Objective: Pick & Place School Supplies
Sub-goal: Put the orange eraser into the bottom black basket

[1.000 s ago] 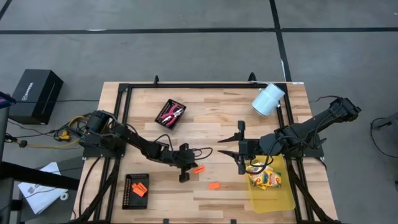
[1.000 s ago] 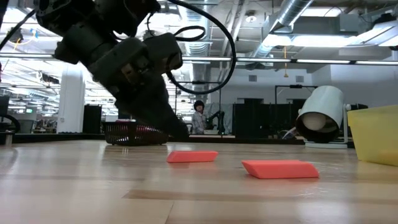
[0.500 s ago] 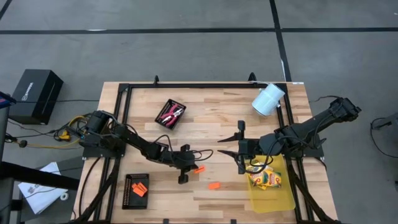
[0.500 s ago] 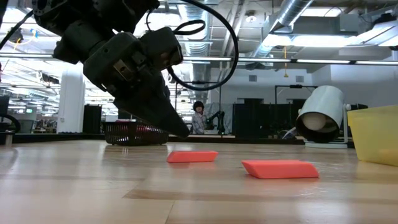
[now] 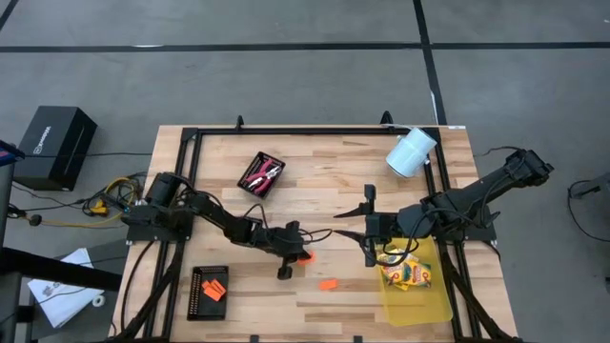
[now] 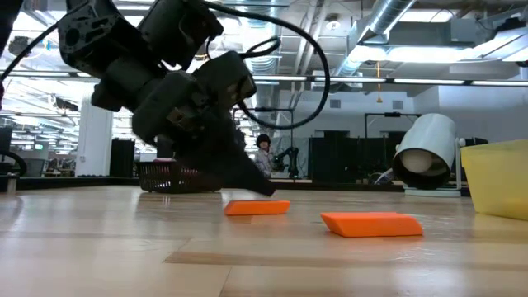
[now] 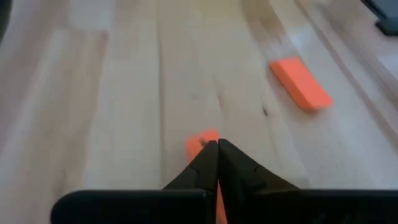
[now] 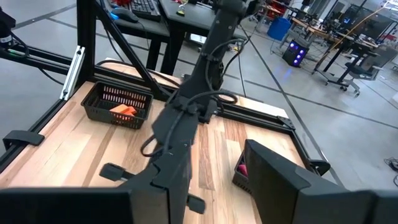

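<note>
Left gripper (image 7: 216, 147), fingers pressed together, sits over the orange piece (image 7: 200, 142): spread before descending (right gripper (image 5: 368, 229) idles, spread).

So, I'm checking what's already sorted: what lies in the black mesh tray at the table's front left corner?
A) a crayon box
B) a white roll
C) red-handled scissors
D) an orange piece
D: in the high view the front-left mesh tray holds an orange piece; the red-handled tools sit in the other tray.
</note>
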